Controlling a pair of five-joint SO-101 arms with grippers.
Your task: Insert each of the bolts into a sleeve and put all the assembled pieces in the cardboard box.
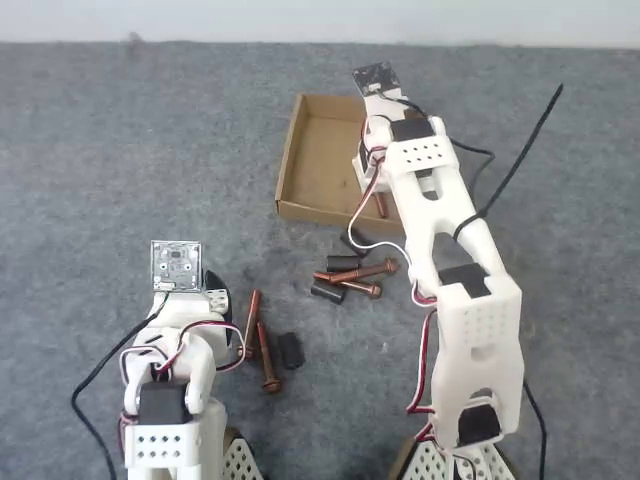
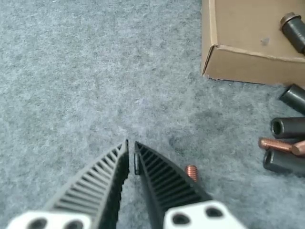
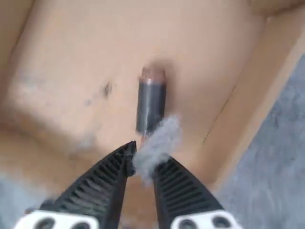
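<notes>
My right gripper (image 3: 143, 156) hangs over the cardboard box (image 1: 315, 150), shut and empty, just short of the near end of an assembled piece. That piece is a dark sleeve (image 3: 151, 105) with a copper bolt head (image 3: 153, 72) at its far end. A grey fuzzy patch blurs the gap between the fingertips. My left gripper (image 2: 131, 144) is shut and holds nothing, low over the carpet at the front left. Two loose bolts (image 1: 258, 340) and a sleeve (image 1: 290, 350) lie just right of it. More sleeves (image 2: 288, 128) and bolts (image 2: 280, 145) lie in a cluster below the box.
The box's front wall (image 2: 252, 67) stands between the loose parts and the box floor. A black cable (image 1: 520, 160) runs along the right arm. Grey carpet covers the table, open at the left and far right.
</notes>
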